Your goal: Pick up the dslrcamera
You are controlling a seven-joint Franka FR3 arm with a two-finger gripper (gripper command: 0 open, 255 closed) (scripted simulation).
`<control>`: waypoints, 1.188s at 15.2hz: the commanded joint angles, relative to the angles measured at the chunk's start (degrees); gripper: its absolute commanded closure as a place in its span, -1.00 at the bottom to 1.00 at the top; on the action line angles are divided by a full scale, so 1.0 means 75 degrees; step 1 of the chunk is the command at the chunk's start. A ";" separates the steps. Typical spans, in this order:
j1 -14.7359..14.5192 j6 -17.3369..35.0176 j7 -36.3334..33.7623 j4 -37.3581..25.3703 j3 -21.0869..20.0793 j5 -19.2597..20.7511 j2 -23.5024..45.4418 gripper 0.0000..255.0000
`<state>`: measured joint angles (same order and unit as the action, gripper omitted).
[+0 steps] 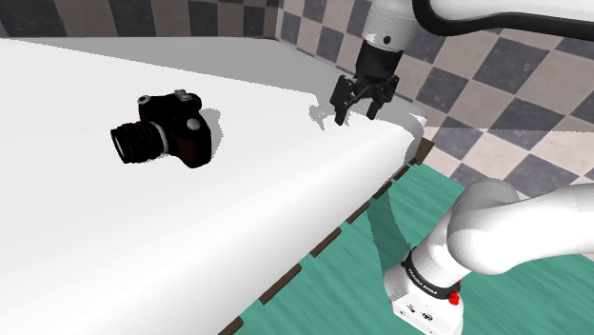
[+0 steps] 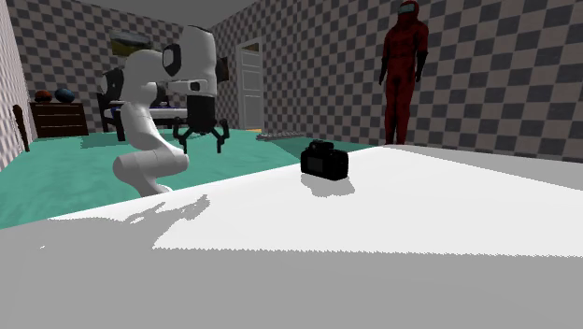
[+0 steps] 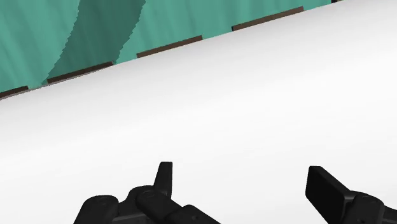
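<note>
The step in hand is the approach. The gripper point(image 1: 357, 114) hangs open with its two fingers wide apart and nothing between them. It is at the upper right of the shoulder view, above the rim of the white surface point(image 1: 238, 228). The DSLR camera point(image 1: 162, 130) sits well apart from it at the left middle of that view. It rests on the surface with its lens point(image 1: 131, 143) pointing toward the frame's lower left.

To do this well, I think the hand should cross above the surface at some height and come down only when it is over the camera body. The fingers should close on the flat sides of the body and not on the round lens, where they may slip. The descent should end before the fingertips press into the surface.

There is open room here, because the surface around the camera is bare on every side. The rim, with its dark trim point(image 1: 326, 241), runs from the lower middle to the right of the frame, and the teal floor point(image 1: 314, 305) lies beyond it. The camera is far from this edge, so the risk of pushing it off seems small.
</note>
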<state>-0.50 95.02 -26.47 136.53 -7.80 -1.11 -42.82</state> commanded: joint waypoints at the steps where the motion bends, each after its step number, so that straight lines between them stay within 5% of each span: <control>1: 0.0016 -0.0007 -0.0795 -0.0079 -0.0352 -0.0351 0.0080 -1.00; 10: 0.0272 0.0297 -0.4242 -0.1120 -0.1995 -0.1595 0.1157 -1.00; 18: 0.0831 0.0802 -0.7374 -0.2805 -0.3453 -0.1808 0.2890 -1.00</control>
<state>5.12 100.54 -78.32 117.39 -32.22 -14.78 -23.05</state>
